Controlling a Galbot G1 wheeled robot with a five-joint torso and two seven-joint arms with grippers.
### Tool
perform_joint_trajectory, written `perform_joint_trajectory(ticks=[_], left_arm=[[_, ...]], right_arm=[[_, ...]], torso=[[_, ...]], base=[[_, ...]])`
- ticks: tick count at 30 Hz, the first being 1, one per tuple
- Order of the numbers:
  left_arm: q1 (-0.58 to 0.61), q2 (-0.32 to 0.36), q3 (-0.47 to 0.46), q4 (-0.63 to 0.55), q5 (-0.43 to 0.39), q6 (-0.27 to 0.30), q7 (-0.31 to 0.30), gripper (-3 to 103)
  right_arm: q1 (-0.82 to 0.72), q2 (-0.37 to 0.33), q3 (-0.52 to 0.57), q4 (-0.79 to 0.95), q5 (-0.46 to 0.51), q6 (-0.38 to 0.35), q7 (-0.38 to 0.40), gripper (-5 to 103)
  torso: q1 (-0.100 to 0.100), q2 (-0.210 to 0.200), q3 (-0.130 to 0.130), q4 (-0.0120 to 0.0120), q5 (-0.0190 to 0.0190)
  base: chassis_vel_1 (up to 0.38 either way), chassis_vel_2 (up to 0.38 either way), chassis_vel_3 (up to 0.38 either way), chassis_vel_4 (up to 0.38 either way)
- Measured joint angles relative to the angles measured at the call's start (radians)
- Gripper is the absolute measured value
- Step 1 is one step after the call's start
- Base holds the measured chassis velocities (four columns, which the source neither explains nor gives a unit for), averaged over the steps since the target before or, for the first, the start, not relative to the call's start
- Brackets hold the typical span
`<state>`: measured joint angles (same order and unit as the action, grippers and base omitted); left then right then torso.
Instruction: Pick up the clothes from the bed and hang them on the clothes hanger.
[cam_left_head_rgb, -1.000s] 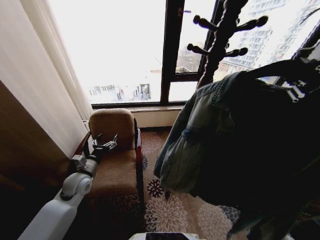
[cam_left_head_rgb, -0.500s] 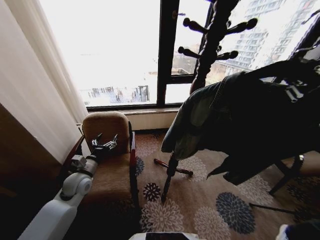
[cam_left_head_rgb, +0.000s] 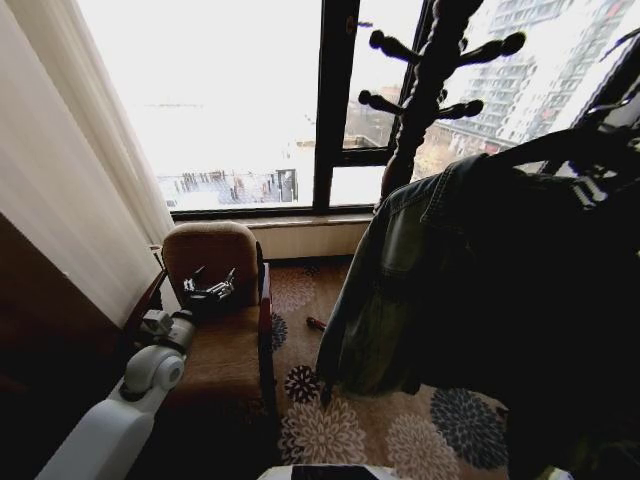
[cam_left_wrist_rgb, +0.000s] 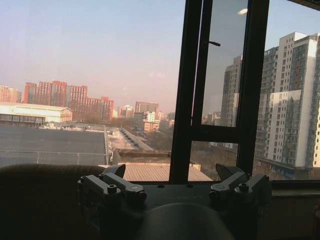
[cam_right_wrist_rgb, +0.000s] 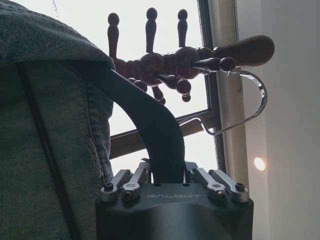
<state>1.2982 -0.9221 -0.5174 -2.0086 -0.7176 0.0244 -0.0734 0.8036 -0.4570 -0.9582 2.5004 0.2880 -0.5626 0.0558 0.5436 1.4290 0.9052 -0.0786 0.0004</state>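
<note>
The clothes, a faded light-blue denim jacket (cam_left_head_rgb: 400, 270), hang on the black clothes hanger (cam_right_wrist_rgb: 160, 130) at the right of the head view, just in front of a dark wooden coat stand (cam_left_head_rgb: 415, 120). My right gripper (cam_right_wrist_rgb: 167, 175) is shut on the hanger's black arm, the jacket (cam_right_wrist_rgb: 45, 150) draped beside it. The hanger's silver hook (cam_right_wrist_rgb: 257, 100) curves close under a peg of the stand (cam_right_wrist_rgb: 245, 50); I cannot tell if it rests on it. My left gripper (cam_left_head_rgb: 210, 285) hovers open over an armchair, also open in the left wrist view (cam_left_wrist_rgb: 175, 182). The bed is out of view.
A brown armchair (cam_left_head_rgb: 225, 350) stands at the left under the big window (cam_left_head_rgb: 230, 100). A pale curtain (cam_left_head_rgb: 70, 220) and a dark wood panel (cam_left_head_rgb: 40, 330) close off the left. A floral carpet (cam_left_head_rgb: 400, 440) covers the floor around the stand.
The head view has swung a little. The jacket on its hanger rose and pulled right half a second ago, then came back down over the stand's base. The left arm has held still.
</note>
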Motion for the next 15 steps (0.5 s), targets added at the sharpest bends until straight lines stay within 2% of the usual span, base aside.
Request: perform_joint_trajectory(ticks=[10,15], left_arm=[[0.0,0.0,0.0,0.0,0.0,0.0,0.0,100],[0.0,0.0,0.0,0.0,0.0,0.0,0.0,100]], right_arm=[[0.005,-0.004,-0.015,0.0,-0.007,0.011,0.0,30],[0.012,-0.009,-0.023,-0.002,-0.012,0.012,-0.001,30]], torso=[[0.0,0.0,0.0,0.0003,-0.0007],[0.0,0.0,0.0,-0.0004,0.0009]], base=[[-0.141,-0.128,0.165,0.159],[-0.124,-0.134,0.105,0.102]])
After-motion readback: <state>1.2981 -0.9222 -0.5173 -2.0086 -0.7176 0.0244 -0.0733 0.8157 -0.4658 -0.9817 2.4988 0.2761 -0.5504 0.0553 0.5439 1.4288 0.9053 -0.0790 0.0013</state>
